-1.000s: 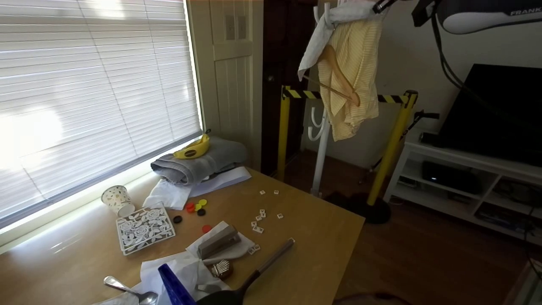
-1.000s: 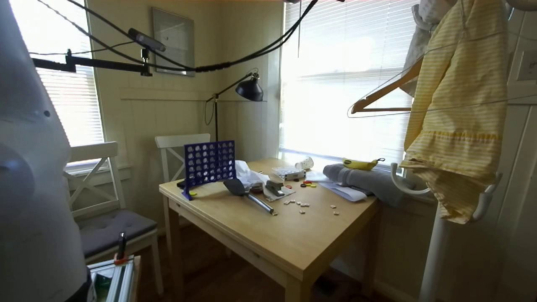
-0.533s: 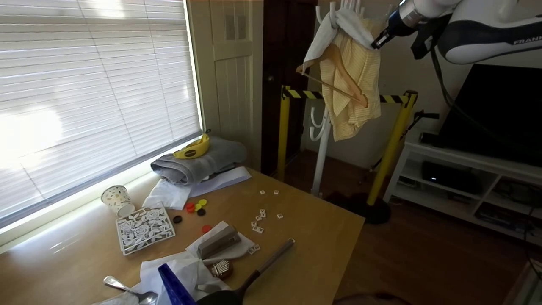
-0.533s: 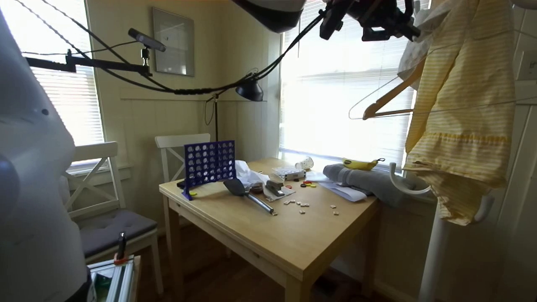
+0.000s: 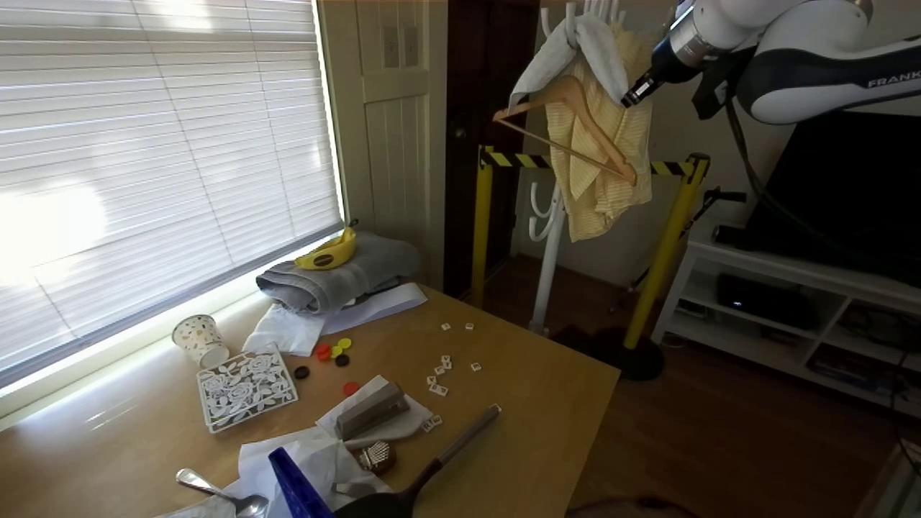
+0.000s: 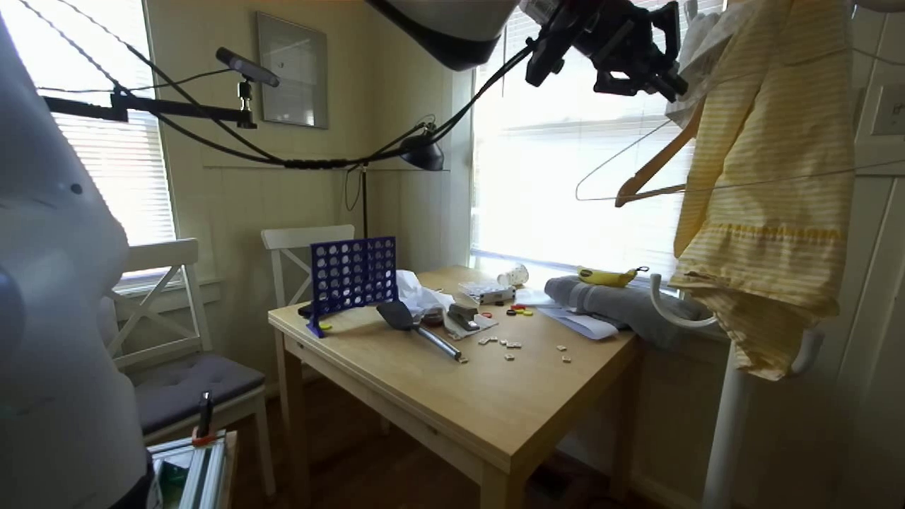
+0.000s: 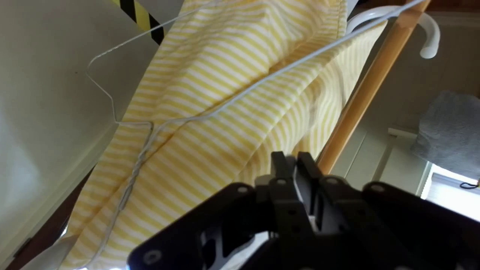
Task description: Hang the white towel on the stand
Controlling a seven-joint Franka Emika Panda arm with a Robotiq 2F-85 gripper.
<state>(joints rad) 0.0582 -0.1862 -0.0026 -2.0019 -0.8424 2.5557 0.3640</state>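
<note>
Beside the towel [image 5: 603, 61] hang striped cloth [image 5: 593, 207] and a hanger [image 7: 371, 88].

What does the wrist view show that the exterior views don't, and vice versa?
Wrist view only: the twisted neck of the wire hanger.

Exterior views only: the paper cup, spatula and stapler, all on the table. The white towel shows in both exterior views too; I can't pick it out for sure in the wrist view.

Shared: the yellow striped cloth, wooden hanger, gray towel, pincer and a hook of the stand.
</note>
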